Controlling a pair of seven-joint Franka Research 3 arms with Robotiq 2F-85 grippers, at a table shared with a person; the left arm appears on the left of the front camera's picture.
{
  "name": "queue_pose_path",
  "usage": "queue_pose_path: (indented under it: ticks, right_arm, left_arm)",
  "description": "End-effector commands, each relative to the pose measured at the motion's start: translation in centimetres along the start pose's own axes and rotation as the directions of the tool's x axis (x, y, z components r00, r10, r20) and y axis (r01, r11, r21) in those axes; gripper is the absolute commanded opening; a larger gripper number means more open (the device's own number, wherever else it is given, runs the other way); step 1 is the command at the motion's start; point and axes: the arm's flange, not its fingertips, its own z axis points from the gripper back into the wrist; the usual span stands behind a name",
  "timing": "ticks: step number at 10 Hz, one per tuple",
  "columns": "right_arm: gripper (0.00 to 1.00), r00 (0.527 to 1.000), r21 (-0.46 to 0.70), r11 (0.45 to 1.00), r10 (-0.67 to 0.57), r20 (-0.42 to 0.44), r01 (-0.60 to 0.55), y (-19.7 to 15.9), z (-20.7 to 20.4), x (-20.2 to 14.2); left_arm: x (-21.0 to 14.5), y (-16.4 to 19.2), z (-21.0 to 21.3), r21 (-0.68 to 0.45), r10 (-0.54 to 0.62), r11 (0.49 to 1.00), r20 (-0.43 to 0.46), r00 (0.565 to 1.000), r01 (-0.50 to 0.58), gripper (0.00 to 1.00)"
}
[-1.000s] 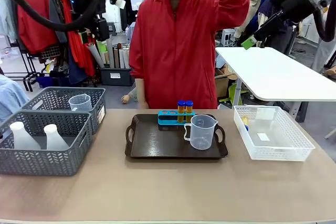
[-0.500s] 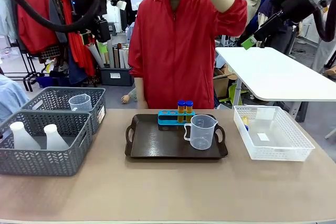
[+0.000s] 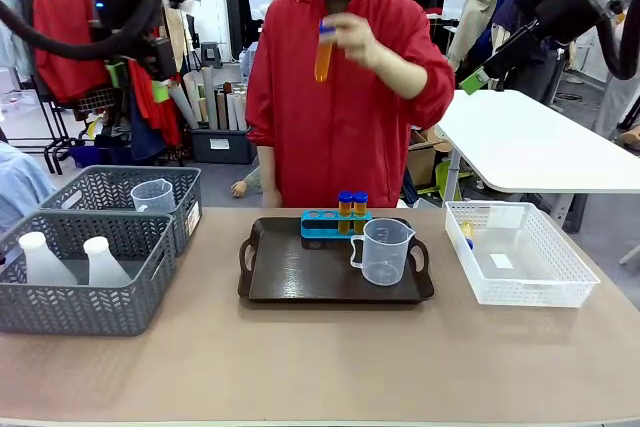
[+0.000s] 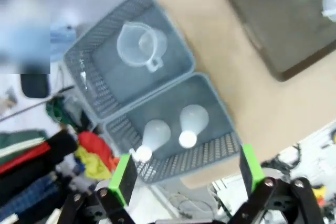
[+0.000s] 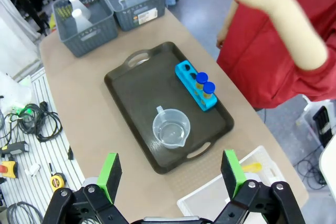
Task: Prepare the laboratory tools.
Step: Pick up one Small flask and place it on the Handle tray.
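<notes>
The person's hand holds up an orange tube with a blue cap (image 3: 322, 52) at chest height. Two more capped tubes (image 3: 352, 205) (image 5: 205, 83) stand in a blue rack (image 3: 325, 223) at the back of the dark tray (image 3: 300, 277). A clear beaker (image 3: 383, 252) (image 5: 171, 128) sits on the tray. Two white flasks (image 3: 70, 259) (image 4: 173, 132) stand in the near grey basket; a second beaker (image 3: 152, 195) (image 4: 139, 45) sits in the far one. My left gripper (image 4: 187, 177) hangs open high above these baskets. My right gripper (image 5: 170, 174) is open, high up to the right of the tray.
A white mesh basket (image 3: 560, 282) stands right of the tray, with a small yellow item (image 3: 467, 232) inside. A white side table (image 3: 530, 142) is at the far right. The person stands close behind the tray.
The person's raised hand has come down to chest height and now shows an orange tube. My left arm has swung left. The right arm has not moved.
</notes>
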Motion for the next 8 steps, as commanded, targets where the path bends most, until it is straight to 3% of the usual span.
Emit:
queue_pose_path:
  ticks: [1,4,8]
  right_arm:
    - [1.00,1.000,0.005,1.000,0.006,0.006,-0.006,0.0,0.1,0.1]
    - [1.00,1.000,0.005,1.000,0.006,0.006,-0.006,0.0,0.1,0.1]
    - [1.00,1.000,0.005,1.000,0.006,0.006,-0.006,0.0,0.1,0.1]
  left_arm:
    - [-3.9,1.7,-1.6,0.090,0.169,0.982,-0.007,0.986,-0.168,1.00]
    - [-9.3,6.0,-7.4,0.065,0.285,0.958,-0.101,0.953,-0.280,1.00]
    - [-12.9,9.1,-15.1,-0.039,0.339,0.938,-0.104,0.935,-0.344,1.00]
